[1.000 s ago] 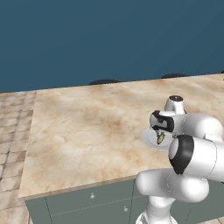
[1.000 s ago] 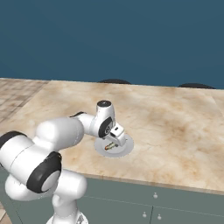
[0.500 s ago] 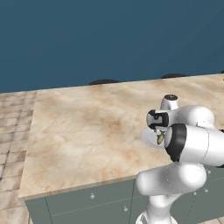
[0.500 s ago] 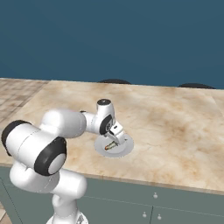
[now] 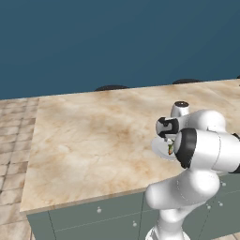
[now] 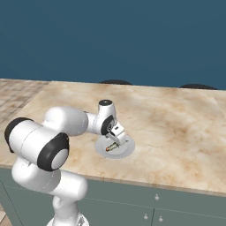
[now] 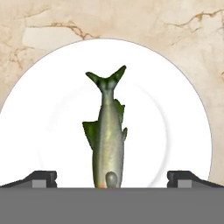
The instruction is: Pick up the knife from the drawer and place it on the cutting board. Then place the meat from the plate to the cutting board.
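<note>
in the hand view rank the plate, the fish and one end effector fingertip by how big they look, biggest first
1. the plate
2. the fish
3. a fingertip, though the frame's bottom edge crops it

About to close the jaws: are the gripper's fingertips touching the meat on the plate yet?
Apart. In the hand view the fingertips stand wide on either side of the meat, with bare plate between.

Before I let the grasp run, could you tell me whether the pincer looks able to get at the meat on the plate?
Probably yes: the open pincer hangs right over the meat on the plate, its tips astride the strip, nothing between.
</note>
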